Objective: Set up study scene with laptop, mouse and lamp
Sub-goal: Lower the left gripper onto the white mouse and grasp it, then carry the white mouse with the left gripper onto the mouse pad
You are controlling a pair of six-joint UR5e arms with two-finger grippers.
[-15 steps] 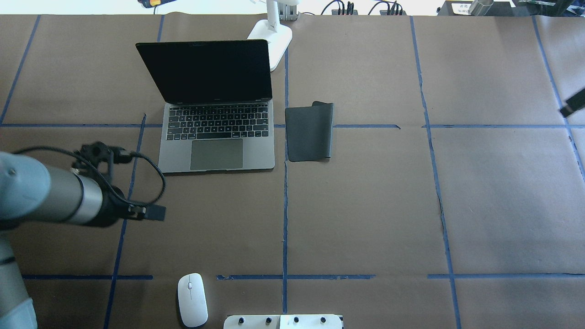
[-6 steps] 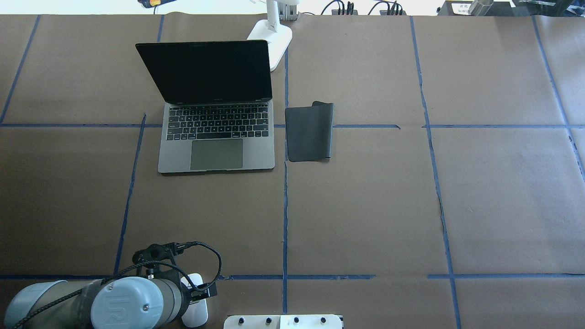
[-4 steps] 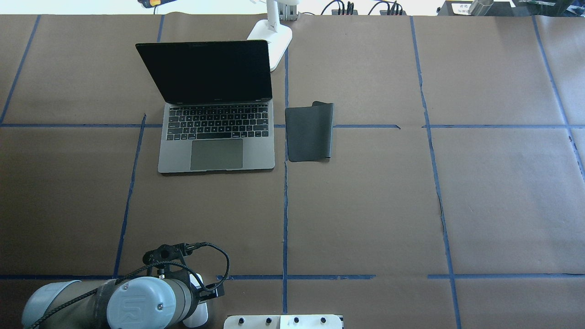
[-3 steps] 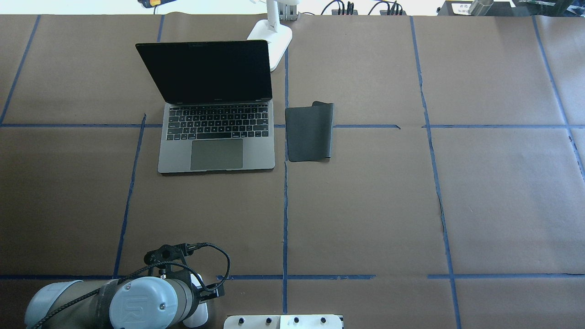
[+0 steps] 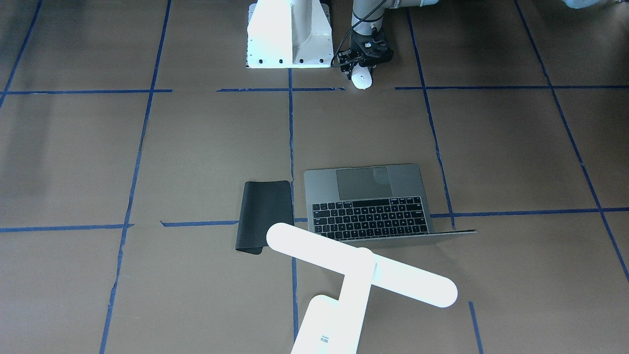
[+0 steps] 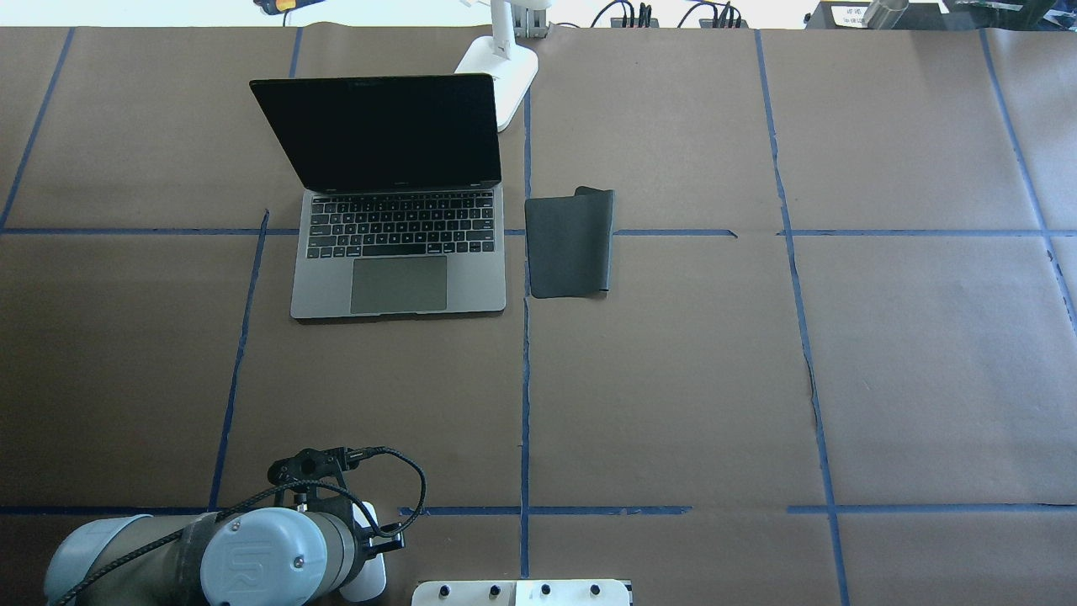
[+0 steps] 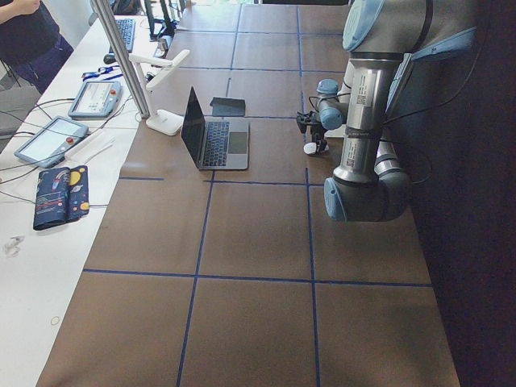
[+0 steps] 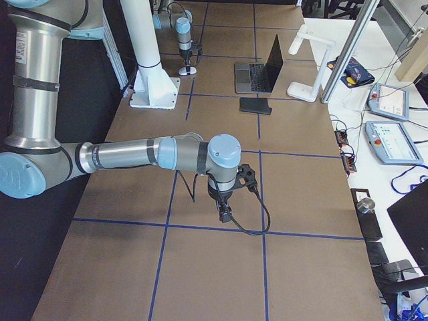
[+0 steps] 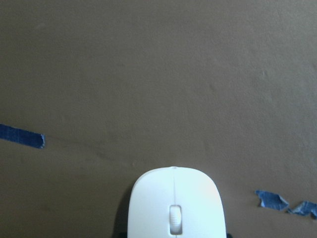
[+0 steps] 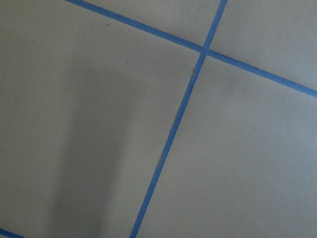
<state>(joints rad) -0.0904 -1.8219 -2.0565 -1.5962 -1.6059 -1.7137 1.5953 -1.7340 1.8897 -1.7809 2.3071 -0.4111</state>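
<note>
My left jaws sit low over the rear of the mouse point(image 5: 362, 80), straddling it. My wrist hides them from above and my wrist camera shows only the mouse's front half, but they pinch it. The mouse lies at the near edge of the tabletop point(image 6: 673, 379), just beside the white pedestal point(image 5: 289, 34) and just short of a blue tape line point(image 6: 547, 510).

My right jaws hang over bare paper by a tape crossing. They show only from the side, so I cannot tell how wide they stand.

The laptop point(image 6: 400, 278) stands open with a dark screen, well apart from the mouse. A black mat point(image 6: 569, 244) lies just right of it, one far corner curled. The lamp point(image 5: 361, 265) stands behind the laptop's right rear corner. Nothing lies between the mouse and the mat.
</note>
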